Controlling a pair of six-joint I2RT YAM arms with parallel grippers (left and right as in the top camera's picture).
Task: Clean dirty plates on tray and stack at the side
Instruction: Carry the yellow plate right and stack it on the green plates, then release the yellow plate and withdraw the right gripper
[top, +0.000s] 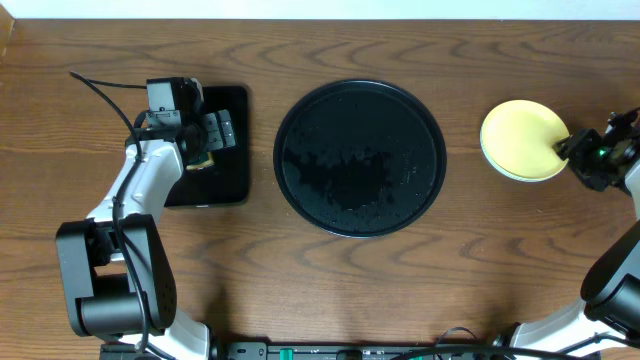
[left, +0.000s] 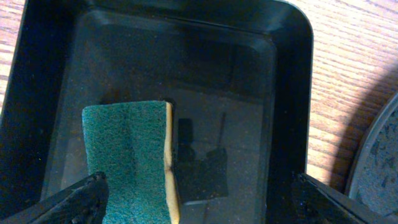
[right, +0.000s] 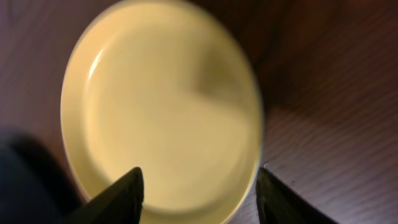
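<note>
1. Your left gripper (top: 220, 130) hangs over the small rectangular black tray (top: 232, 105) at the left of the table (top: 450, 290). Its fingers are spread wide and grip nothing.
2. In the left wrist view, the two fingertips (left: 87, 193) sit at the bottom corners. The green-and-yellow sponge (left: 127, 155) lies flat in that tray, between them and nearer the left-hand tip.
3. The large round tray (top: 360, 100) lies in the middle of the table, between your two arms. Its glossy black surface is flecked with small wet specks.
4. The pale yellow plate (top: 520, 138) rests on the table to the right of the round tray, well apart from it. A paler rim shows along its near edge, but you cannot tell from here whether another plate lies beneath.
5. Your right gripper (top: 568, 150) is at the plate's right edge. In the right wrist view, which is blurred, its fingers (right: 124, 193) stand apart over the near part of the plate and clamp nothing. You cannot tell whether either tip touches the plate.
</note>
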